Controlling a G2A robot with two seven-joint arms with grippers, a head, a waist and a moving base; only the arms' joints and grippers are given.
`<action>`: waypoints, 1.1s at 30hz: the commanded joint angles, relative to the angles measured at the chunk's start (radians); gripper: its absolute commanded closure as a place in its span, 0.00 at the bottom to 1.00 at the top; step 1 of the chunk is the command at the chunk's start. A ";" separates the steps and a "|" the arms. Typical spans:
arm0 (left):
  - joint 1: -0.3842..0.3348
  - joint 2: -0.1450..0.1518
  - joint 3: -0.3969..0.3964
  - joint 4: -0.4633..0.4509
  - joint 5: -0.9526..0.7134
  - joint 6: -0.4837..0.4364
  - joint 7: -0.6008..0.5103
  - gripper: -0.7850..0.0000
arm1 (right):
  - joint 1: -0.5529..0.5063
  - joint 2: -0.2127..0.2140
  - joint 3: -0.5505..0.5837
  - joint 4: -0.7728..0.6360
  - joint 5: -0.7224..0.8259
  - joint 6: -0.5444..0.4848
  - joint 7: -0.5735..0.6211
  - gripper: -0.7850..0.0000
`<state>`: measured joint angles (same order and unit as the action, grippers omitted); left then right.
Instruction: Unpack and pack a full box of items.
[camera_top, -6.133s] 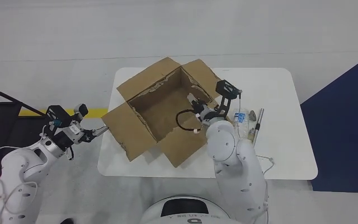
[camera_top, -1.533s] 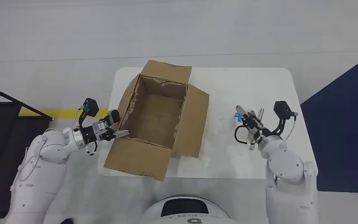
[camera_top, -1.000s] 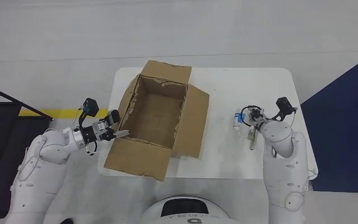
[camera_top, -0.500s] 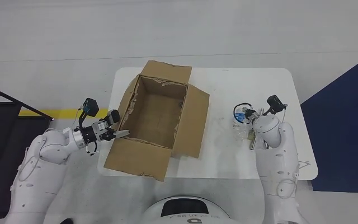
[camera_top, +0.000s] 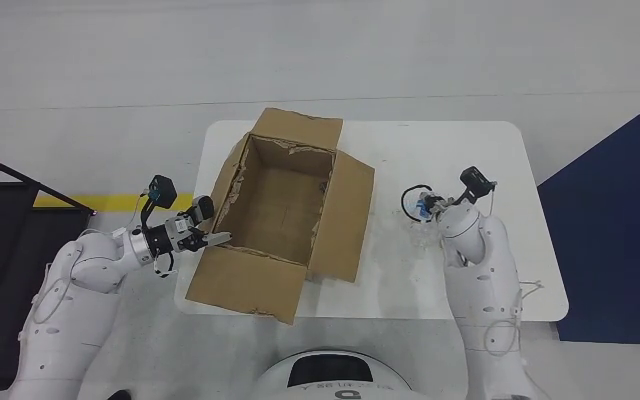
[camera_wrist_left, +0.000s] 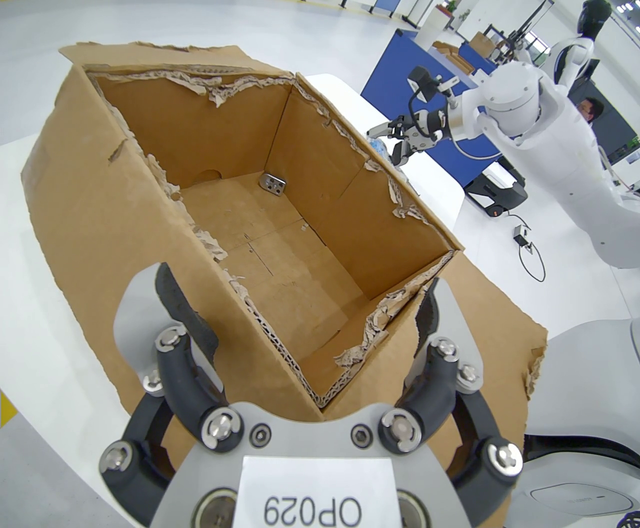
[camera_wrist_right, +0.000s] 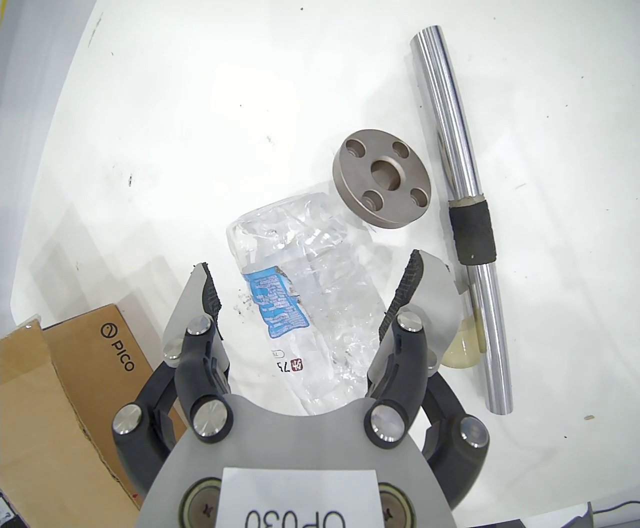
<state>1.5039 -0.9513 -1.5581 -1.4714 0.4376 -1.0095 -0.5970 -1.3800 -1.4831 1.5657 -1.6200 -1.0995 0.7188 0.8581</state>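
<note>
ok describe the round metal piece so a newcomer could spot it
On the white table, on the right arm's side of the open cardboard box, a few things lie by the right gripper. The disc sits between the crumpled clear bottle and the long shiny rod; it alone is flat, round, dull grey, with holes through its face.

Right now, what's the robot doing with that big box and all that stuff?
The robot seems to be partway through emptying or refilling a box. The cardboard box sits open on the white table, with just a small metal bracket inside. The left gripper is open at the box's near corner. The right gripper hangs open over a crushed plastic bottle lying on the table, with a metal disc at its end and a metal rod alongside.
</note>
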 joint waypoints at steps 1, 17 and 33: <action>0.000 0.000 0.000 0.000 0.000 0.000 0.000 0.00 | 0.002 0.001 -0.005 0.002 -0.005 0.005 0.005 0.16; 0.000 0.000 0.000 0.000 0.000 0.000 0.000 0.00 | -0.004 0.005 -0.099 0.012 -0.115 0.011 0.062 0.13; 0.000 0.000 0.000 0.000 0.000 0.000 0.000 0.00 | 0.044 0.005 -0.136 0.092 -0.154 0.000 0.094 1.00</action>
<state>1.5039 -0.9513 -1.5581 -1.4714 0.4376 -1.0095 -0.5970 -1.3368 -1.4777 1.4304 -1.5284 -1.2540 0.7215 0.9519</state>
